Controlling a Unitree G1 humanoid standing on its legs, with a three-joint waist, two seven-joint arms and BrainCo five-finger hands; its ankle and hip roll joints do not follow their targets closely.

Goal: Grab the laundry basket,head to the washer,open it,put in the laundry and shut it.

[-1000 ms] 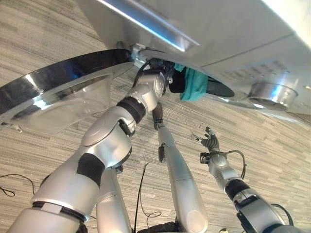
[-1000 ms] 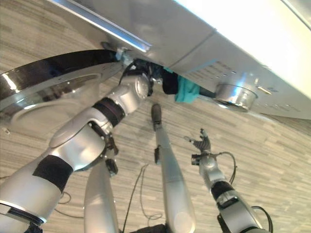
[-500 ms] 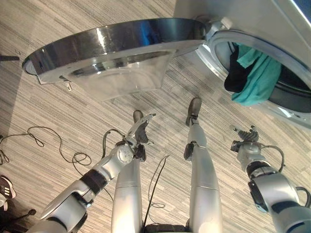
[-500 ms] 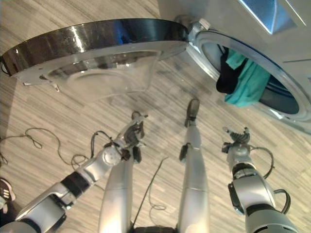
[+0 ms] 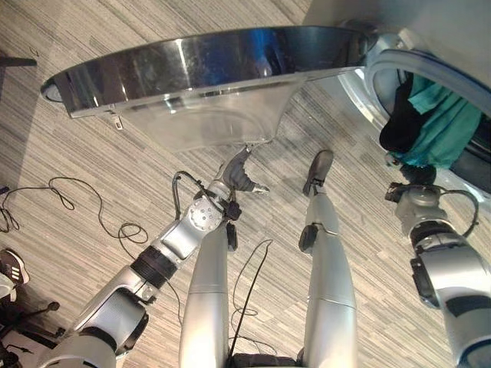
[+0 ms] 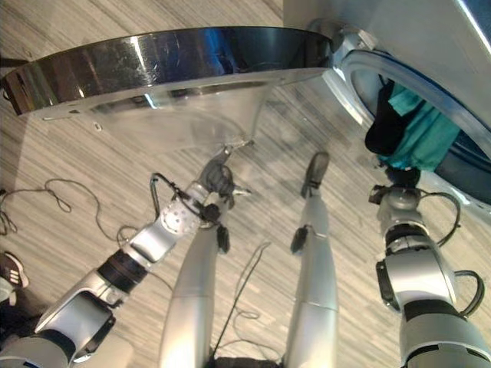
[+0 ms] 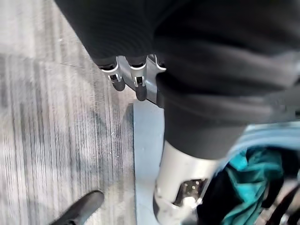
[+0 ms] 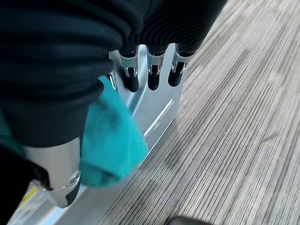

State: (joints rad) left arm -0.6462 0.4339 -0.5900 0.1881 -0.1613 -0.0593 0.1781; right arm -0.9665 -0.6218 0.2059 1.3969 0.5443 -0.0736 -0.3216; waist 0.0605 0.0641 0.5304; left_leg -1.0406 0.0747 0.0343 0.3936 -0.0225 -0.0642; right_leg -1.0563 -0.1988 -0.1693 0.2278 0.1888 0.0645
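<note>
Bright overhead light, glare streaks on washer door [image 5: 207,69], wrist views blurred.

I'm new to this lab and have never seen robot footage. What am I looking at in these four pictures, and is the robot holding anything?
A humanoid robot stands at a front-loading washer, looking down. Two pictures come from cameras in its head; the other two sit on its wrists, looking along each hand. The big round disc is the washer's door, swung open above a grey striped floor. Teal cloth and a black garment hang over the rim of the drum opening, not pushed fully in. The left hand hovers under the door with relaxed fingers, holding nothing. The right hand is just below the hanging laundry, fingers straight and empty, with teal cloth right beside it.
</note>
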